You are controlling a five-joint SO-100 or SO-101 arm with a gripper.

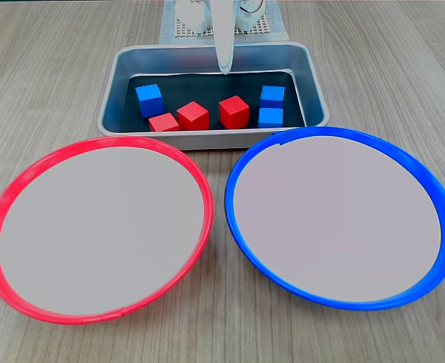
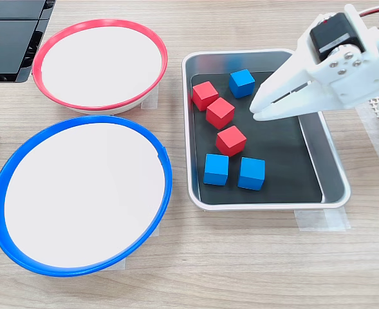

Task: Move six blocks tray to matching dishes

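Tray: rectangular silver metal tray (image 1: 207, 138) (image 2: 336, 172) with a dark floor, on a pale wood-grain table (image 1: 48, 76) (image 2: 240, 270); it holds all six blocks.
Red blocks: three small matte red cubes (image 1: 193, 115) (image 2: 220, 112), grouped along the tray's middle.
Blue blocks: one small matte blue cube alone (image 1: 149, 99) (image 2: 241, 82); a pair of blue cubes side by side (image 1: 271, 107) (image 2: 234, 172) at the other end of the tray.
Red dish: round red-rimmed plate (image 1: 26, 174) (image 2: 99, 24) with a pale centre, nothing on it.
Blue dish: round blue-rimmed plate (image 1: 411, 162) (image 2: 80, 125) beside the red one, nothing on it.
Gripper: white two-finger gripper (image 1: 224, 68) (image 2: 257, 111) above the tray, clear of every block; fingers nearly together, holding nothing.
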